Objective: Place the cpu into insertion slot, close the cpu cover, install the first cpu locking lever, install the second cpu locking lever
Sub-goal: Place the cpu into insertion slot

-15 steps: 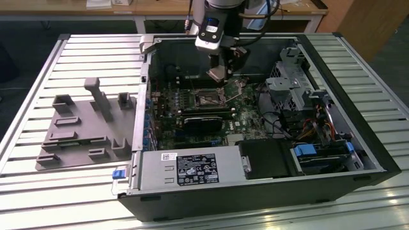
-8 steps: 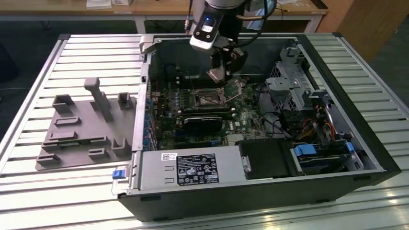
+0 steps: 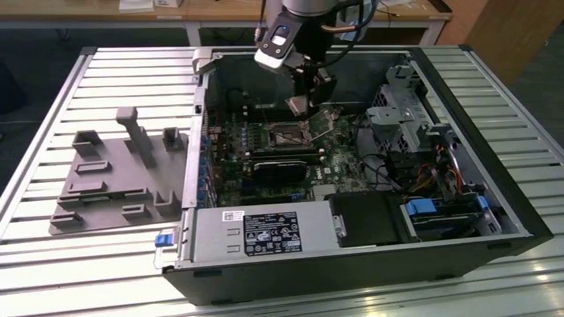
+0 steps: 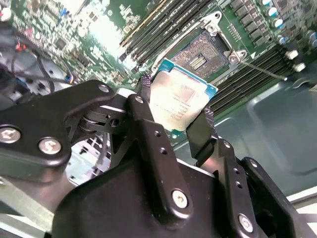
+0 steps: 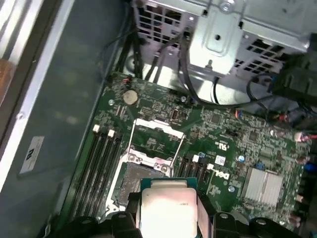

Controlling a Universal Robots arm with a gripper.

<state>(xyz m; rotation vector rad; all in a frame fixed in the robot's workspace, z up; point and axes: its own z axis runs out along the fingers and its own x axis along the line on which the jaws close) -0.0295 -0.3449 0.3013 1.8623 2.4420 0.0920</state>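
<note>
Second wrist view, cpu (image 4: pixel 181 101): clamped by its edges between the two fingers of my gripper (image 4: pixel 176 99), hanging clear of the board and not seated.
Insertion slot (image 4: pixel 198 54): just beyond the fingertips, dark-centred. I judge it empty.
Cpu cover (image 5: pixel 159 127): swung up open on the slot's far side from the tool, in the first wrist view.
Locking lever (image 4: pixel 262 70): one thin rod stands free beside the slot.
Progress: I reckon placing is underway. Seating, cover and both levers are left.
</note>
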